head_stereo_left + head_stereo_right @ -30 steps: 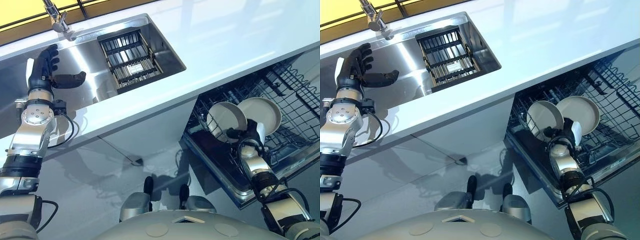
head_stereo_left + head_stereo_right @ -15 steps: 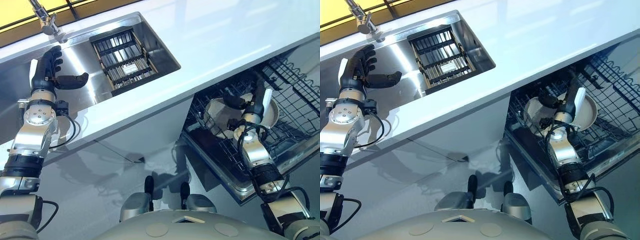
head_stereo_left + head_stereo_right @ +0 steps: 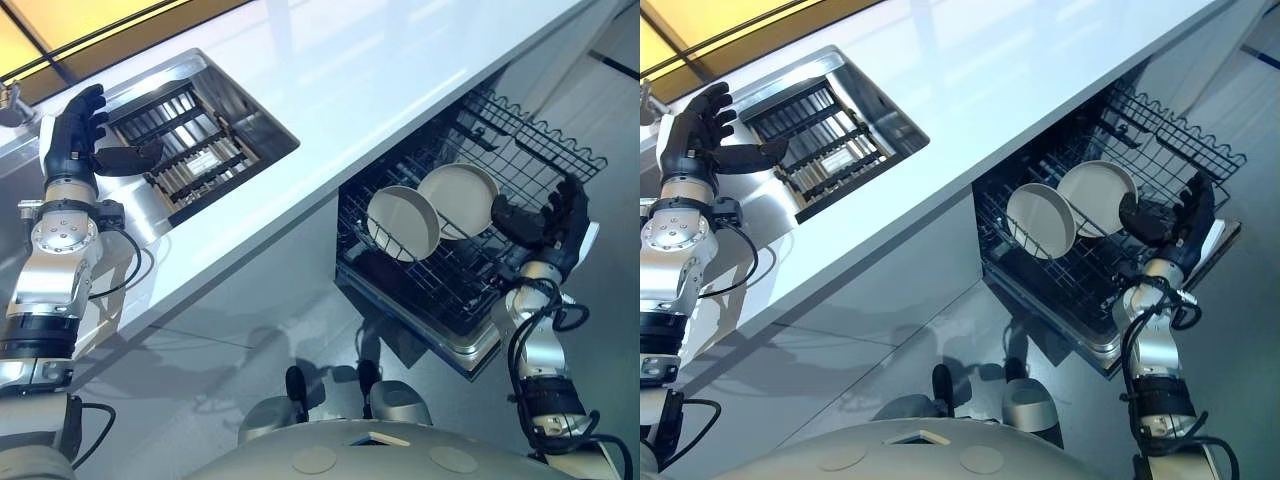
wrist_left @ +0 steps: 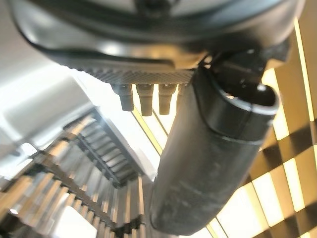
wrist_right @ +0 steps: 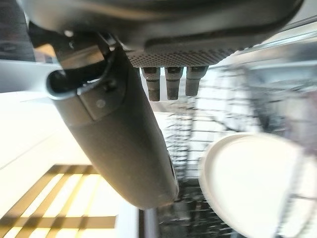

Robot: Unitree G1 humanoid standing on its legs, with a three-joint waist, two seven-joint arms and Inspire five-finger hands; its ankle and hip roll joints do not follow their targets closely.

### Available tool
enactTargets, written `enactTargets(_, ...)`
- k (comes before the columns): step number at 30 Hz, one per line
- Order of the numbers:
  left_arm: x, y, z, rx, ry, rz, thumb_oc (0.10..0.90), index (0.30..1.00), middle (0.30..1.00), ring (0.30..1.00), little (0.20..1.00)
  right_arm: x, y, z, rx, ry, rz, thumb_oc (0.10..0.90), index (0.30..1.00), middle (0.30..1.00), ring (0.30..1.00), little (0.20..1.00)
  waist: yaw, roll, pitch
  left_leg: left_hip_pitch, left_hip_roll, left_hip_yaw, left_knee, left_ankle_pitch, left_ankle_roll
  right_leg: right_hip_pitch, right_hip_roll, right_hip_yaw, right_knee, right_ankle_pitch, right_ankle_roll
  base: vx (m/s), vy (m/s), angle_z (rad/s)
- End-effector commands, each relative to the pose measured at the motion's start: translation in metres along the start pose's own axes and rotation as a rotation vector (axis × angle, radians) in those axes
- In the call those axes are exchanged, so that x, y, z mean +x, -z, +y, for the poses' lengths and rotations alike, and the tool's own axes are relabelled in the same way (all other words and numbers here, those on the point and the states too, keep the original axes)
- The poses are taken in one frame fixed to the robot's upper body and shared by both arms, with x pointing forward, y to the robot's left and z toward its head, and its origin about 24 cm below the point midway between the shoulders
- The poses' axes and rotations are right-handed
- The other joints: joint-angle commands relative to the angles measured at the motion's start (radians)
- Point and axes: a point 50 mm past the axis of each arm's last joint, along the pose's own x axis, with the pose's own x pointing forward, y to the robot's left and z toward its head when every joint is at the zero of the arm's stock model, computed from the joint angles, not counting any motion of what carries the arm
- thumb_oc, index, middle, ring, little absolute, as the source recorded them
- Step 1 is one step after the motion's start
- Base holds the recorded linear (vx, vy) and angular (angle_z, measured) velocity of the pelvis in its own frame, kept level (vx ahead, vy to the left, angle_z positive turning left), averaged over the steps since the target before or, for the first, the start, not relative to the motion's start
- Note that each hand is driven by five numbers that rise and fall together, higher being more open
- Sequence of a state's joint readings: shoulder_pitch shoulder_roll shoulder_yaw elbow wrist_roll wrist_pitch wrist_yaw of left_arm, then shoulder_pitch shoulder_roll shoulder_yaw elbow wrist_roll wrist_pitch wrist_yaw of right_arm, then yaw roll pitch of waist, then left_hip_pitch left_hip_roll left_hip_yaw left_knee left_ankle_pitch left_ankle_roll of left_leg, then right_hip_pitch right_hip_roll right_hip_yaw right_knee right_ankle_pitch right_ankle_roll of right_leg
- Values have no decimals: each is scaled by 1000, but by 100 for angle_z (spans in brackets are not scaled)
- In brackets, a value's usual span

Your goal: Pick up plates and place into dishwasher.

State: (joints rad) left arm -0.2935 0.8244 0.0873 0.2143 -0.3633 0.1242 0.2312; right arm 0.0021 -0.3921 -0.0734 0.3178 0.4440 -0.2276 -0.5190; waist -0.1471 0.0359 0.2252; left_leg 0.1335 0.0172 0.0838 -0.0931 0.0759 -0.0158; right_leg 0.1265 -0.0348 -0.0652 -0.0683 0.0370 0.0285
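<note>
White counter (image 3: pixel 330 90) runs across the head views. Below its edge the dishwasher basket (image 3: pixel 520 125) stands pulled out, and a steel sink (image 3: pixel 262 128) with a dark drying rack (image 3: pixel 185 150) sits at the counter's other end. Two plates (image 3: pixel 402 222) lie side by side in the basket. A second ago the right hand (image 3: pixel 553 232) was in front of them, at the end plate (image 3: pixel 458 200). It has since drawn back to just beside that plate and clear of it, fingers spread and holding nothing. That reads as the plate let go and this placing done, so fetching another is probably next. The whole view has also swung, so the camera moved too. Being round, the plates have no long axis. Each lies tilted far back, nearly flat, hollow face turned up toward the robot. The left hand (image 3: pixel 68 150) hangs over the sink, fingers loose and empty, as before.
</note>
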Motion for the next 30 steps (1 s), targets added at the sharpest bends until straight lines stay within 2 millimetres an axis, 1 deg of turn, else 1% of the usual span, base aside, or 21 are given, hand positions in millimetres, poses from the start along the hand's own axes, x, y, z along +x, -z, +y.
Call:
enactTargets(1, 12, -49, 35, -6, -131, -224, 800, 900, 900, 900, 900, 9, -20, -2, 78, -56, -128, 800, 900, 900, 900, 900, 9, 47, -106, -11, -53, 29, 26, -98, 13, -104, 39, -47, 209, -135, 71, 20, -62, -8)
enactTargets(3, 12, -48, 35, -1, -128, -222, 800, 900, 900, 900, 900, 11, -9, -5, 27, -66, -77, 800, 900, 900, 900, 900, 16, 46, -105, -13, -52, 25, 30, -98, 12, -103, 40, -52, 209, -135, 69, 20, -56, -1)
enactTargets(4, 12, -48, 35, 5, -125, -220, 800, 900, 900, 900, 900, 13, -1, -8, 24, -67, -38, 800, 900, 900, 900, 900, 22, 45, -104, -14, -51, 20, 30, -97, 10, -100, 40, -55, 207, -135, 68, 20, -56, -1)
enactTargets(5, 12, -48, 35, 8, -122, -220, 800, 900, 900, 900, 900, 14, 2, -10, 20, -62, -28, 800, 900, 900, 900, 900, 25, 44, -104, -15, -50, 18, 31, -96, 9, -99, 41, -57, 206, -135, 67, 35, -93, 1)
enactTargets(6, 12, -48, 34, 13, -113, -220, 800, 900, 900, 900, 900, 15, 11, -14, 7, -67, 27, 800, 900, 900, 900, 900, 37, 43, -103, -19, -49, 10, 35, -95, 8, -95, 43, -61, 205, -137, 63, 36, -89, 1)
enactTargets(9, 12, -48, 33, 20, -104, -218, 800, 900, 900, 900, 900, 15, 24, -17, 35, -53, 112, 800, 900, 900, 900, 900, 52, 43, -100, -24, -48, -5, 39, -93, 7, -92, 46, -67, 208, -141, 56, 29, -73, 7)
enactTargets(14, 12, -53, 31, 32, -73, -224, 800, 900, 900, 900, 900, 13, 46, -24, 139, 6, 256, 800, 900, 900, 900, 900, 83, 43, -93, -36, -43, -37, 46, -89, 1, -85, 50, -83, 211, -151, 43, 17, -69, 16)
enactTargets(18, 14, -58, 26, 38, -48, -232, 800, 900, 900, 900, 900, 10, 58, -26, 258, 56, 330, 800, 900, 900, 900, 900, 107, 43, -90, -45, -39, -62, 51, -85, -3, -81, 53, -93, 211, -154, 35, 14, -64, 21)
enactTargets(22, 15, -61, 21, 41, -34, -238, 800, 900, 900, 900, 900, 7, 64, -18, 361, 65, 378, 800, 900, 900, 900, 900, 126, 40, -85, -55, -38, -80, 61, -83, -7, -75, 55, -100, 202, -149, 29, 13, -48, 26)
enactTargets(25, 15, -63, 18, 39, -23, -239, 800, 900, 900, 900, 900, 7, 64, -8, 404, 37, 392, 800, 900, 900, 900, 900, 139, 39, -79, -60, -38, -93, 71, -82, -10, -68, 55, -103, 197, -146, 24, 24, -32, 16)
enactTargets(27, 15, -64, 15, 39, -13, -240, 800, 900, 900, 900, 900, 7, 63, 0, 478, 16, 407, 800, 900, 900, 900, 900, 147, 37, -76, -64, -38, -100, 76, -81, -12, -65, 55, -105, 193, -144, 22, 29, -26, 10)
enactTargets(30, 16, -63, 9, 35, 7, -241, 800, 900, 900, 900, 900, 9, 57, 19, 639, -48, 420, 800, 900, 900, 900, 900, 163, 35, -73, -70, -37, -110, 82, -79, -16, -58, 55, -108, 182, -138, 18, 39, -14, 15)
